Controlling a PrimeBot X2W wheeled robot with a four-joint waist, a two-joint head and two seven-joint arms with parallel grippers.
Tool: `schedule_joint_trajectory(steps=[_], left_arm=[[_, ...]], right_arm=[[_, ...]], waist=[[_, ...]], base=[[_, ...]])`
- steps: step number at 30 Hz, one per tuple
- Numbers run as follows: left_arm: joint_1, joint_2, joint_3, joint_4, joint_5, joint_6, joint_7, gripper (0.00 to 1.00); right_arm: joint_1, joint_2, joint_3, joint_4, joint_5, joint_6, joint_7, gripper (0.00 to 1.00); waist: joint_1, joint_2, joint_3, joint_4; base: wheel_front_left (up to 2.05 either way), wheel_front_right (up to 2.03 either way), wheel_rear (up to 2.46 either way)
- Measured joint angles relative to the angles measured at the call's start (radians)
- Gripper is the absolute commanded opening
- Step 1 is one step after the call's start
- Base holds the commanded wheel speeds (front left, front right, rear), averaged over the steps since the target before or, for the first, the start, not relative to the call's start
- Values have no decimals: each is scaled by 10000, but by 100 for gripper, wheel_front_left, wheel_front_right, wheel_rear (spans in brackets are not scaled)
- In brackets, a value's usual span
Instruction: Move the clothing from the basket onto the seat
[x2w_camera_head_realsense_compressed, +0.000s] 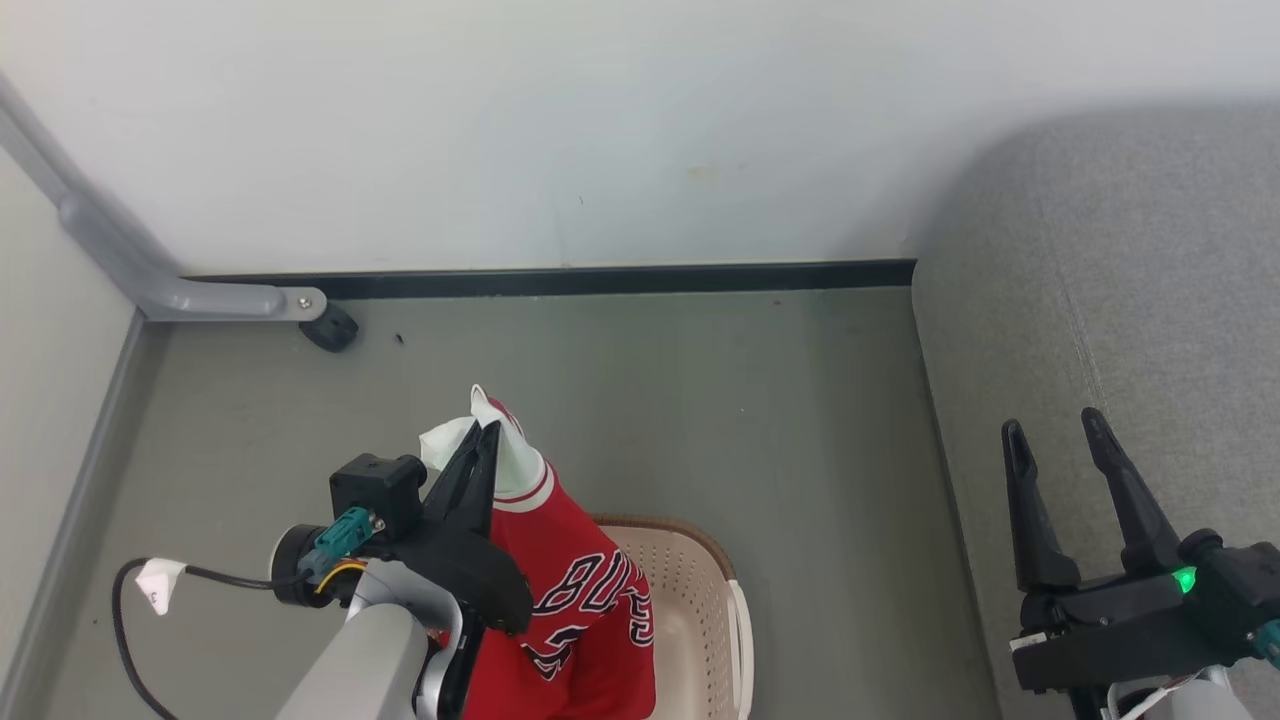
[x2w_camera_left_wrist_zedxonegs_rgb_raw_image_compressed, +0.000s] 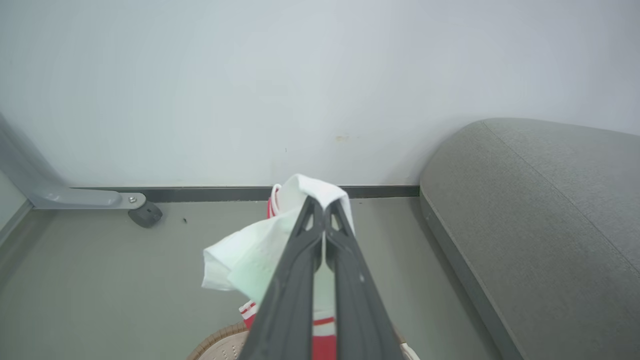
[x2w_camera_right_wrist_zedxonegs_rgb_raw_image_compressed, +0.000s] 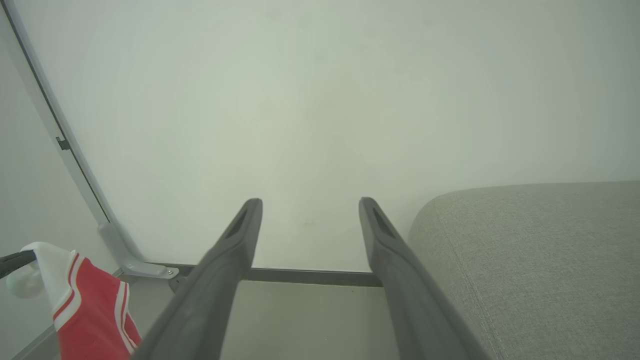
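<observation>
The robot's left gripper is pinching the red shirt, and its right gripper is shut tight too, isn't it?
Not quite. The right gripper is open: the right wrist view shows its two fingers spread apart with nothing between them. The rest is right: the left gripper is shut on the white collar of the red shirt, which hangs over the basket.

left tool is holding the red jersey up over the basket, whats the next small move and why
Probably carry the left tool toward the robot's right, keeping it shut. It grips the red jersey by its white trim, and the cloth hangs over the basket. The seat lies to the right across bare floor, and the right tool is open and empty there.
</observation>
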Motion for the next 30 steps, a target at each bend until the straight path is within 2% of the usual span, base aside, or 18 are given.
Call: schedule_joint_trajectory(steps=[4,12,21,30], left_arm=[[244,12,-46,-928,167,-15,-2,0],[337,8,-554,-2410,583,-364,-4,0],[738,6,-1306,-3116,719,-539,25,0],[812,-19,-1699,-3507,711,-629,502,0]], right_arm=[[310,35,61,-4,0,0,0,100],[834,322,414,-63,0,0,4,100],[1278,487,752,-311,0,2,94,100],[1546,675,1354,-593,2,167,261,100]], waist=[[0,0,-434,106],[0,0,-1074,145],[1,1,-1430,-64],[1,1,-1661,-115]], base=[[0,0,0],[0,0,0],[0,0,0],[0,0,0]])
